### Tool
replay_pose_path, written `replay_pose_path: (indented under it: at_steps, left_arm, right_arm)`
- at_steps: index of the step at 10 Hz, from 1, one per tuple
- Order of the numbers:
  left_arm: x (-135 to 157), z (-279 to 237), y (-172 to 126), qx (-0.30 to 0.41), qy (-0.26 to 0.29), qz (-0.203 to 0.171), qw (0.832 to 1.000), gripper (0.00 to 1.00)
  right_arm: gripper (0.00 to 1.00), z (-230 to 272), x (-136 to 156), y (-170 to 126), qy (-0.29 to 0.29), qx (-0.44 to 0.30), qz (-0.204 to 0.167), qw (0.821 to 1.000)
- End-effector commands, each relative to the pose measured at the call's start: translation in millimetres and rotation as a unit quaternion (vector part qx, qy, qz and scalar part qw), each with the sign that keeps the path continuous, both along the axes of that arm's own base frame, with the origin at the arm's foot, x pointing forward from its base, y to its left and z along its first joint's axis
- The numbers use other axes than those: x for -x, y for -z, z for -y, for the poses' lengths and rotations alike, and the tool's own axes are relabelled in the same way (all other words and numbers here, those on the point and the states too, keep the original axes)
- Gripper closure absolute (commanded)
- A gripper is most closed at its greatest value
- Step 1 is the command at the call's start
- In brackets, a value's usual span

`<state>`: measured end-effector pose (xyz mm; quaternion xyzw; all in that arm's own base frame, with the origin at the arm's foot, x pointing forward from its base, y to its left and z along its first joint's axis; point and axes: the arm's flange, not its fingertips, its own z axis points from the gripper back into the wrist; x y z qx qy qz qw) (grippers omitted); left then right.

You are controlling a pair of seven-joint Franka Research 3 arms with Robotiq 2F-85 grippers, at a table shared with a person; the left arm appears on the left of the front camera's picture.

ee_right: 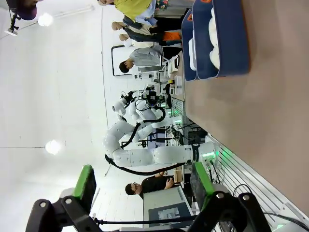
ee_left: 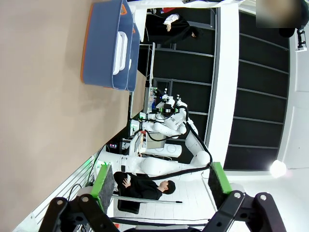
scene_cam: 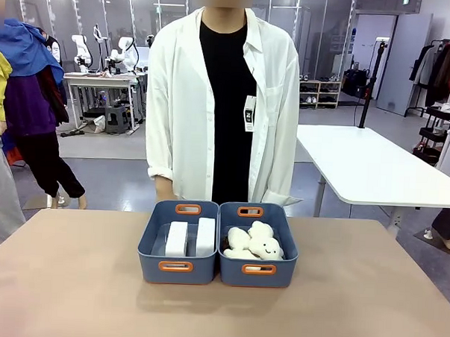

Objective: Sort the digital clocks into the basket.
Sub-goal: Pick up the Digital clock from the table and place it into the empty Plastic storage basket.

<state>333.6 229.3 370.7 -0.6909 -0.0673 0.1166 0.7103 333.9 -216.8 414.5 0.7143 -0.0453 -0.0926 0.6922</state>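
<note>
Resting: digital clocks [scene_cam: 190, 239] in basket [scene_cam: 177, 267] | front: plush clouds [scene_cam: 254, 243] alongside

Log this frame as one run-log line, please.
digital clocks: both in left basket | plush clouds: right bin | left gripper: open, empty | right gripper: open, empty | person: standing behind table

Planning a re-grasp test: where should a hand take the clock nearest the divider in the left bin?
Probably from straight above, pinching the long sides of the right-hand digital clock. It lies in the basket beside the other clock, walls blocking side approaches; gaps look tight.
</note>
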Motion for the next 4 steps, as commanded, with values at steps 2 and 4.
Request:
replay_pose_path:
  at_steps: [2,4]
  left_arm:
    - [5.8,-1.3,-3.2,0.001,0.005,0.002,1.0,0.0]
    - [5.8,-1.3,-3.2,0.001,0.005,0.002,1.0,0.0]
  right_arm:
    - [0.0,-2.2,5.0,-3.3,-0.004,0.005,-0.001,1.0]
    - [0.0,-2.2,5.0,-3.3,-0.004,0.005,-0.001,1.0]
